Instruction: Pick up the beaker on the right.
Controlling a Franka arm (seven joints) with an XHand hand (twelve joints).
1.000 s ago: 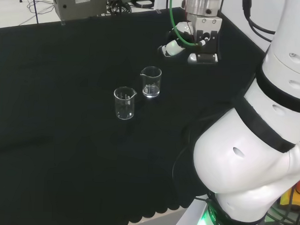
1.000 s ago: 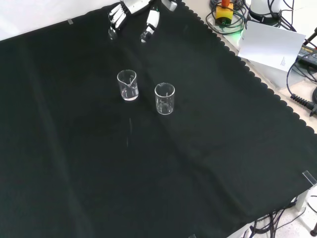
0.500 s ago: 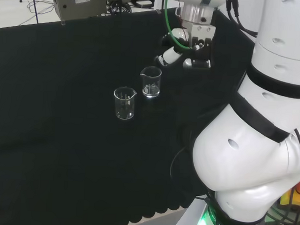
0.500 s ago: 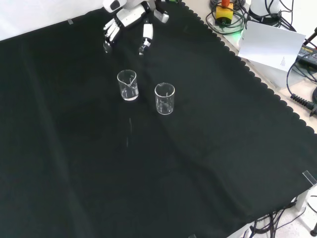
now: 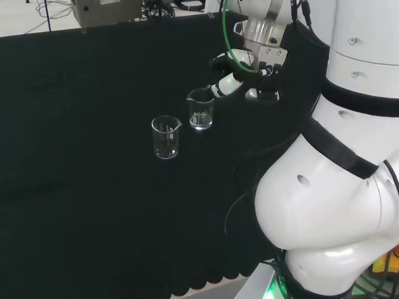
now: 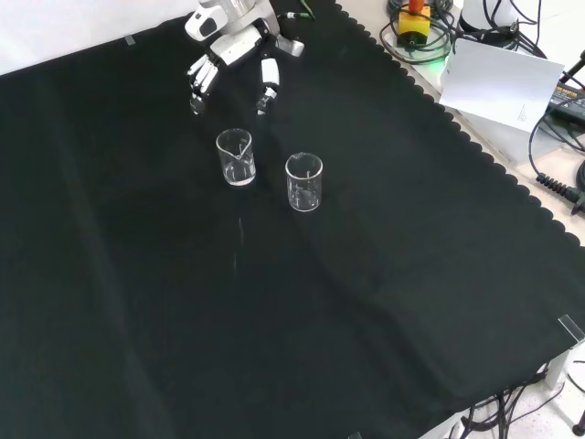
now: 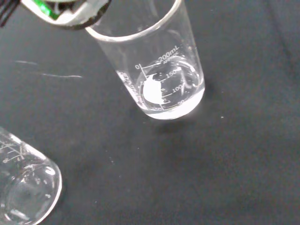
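You are at the approach step: the hand (image 6: 230,48), fingers spread and holding nothing, hovers just beside the right-hand beaker (image 5: 201,109) in the head view, so next lower and close round its wall, clear of the neighbouring beaker (image 5: 165,136).

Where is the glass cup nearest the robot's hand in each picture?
Head view: the beaker is the right one of two, just left of the hand.
Front view: the beaker is the left one, below the hand.
Wrist view: the beaker stands upright.
Shared landmark: the second beaker.
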